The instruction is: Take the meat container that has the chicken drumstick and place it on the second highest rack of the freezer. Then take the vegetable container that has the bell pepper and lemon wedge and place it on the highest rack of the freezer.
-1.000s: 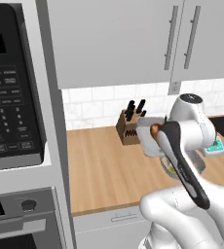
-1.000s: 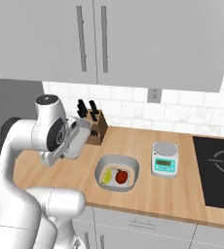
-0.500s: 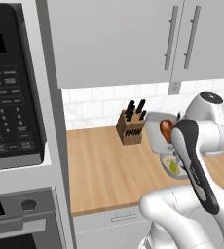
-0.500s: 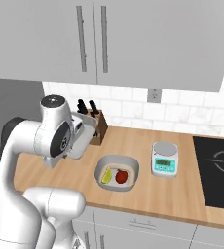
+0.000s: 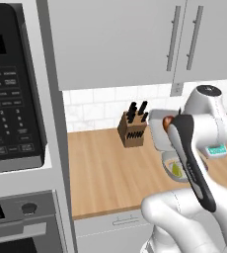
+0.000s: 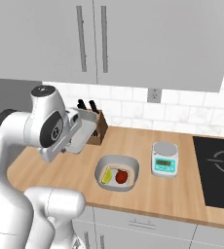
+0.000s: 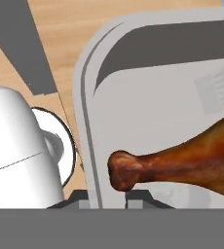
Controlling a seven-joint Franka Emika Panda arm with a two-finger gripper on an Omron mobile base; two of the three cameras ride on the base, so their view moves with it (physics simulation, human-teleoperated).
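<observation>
We carry the meat container (image 7: 148, 112) lifted clear above the counter (image 5: 110, 168), our jaws clamped on its near rim so the chicken drumstick (image 7: 182, 155) rides inside, while the vegetable container (image 6: 117, 172) waits below.

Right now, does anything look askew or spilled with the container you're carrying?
Nothing has spilled. The meat container is clamped by its rim in the gripper and held clear of the counter. The chicken drumstick lies inside it. The vegetable container sits level on the counter.
</observation>
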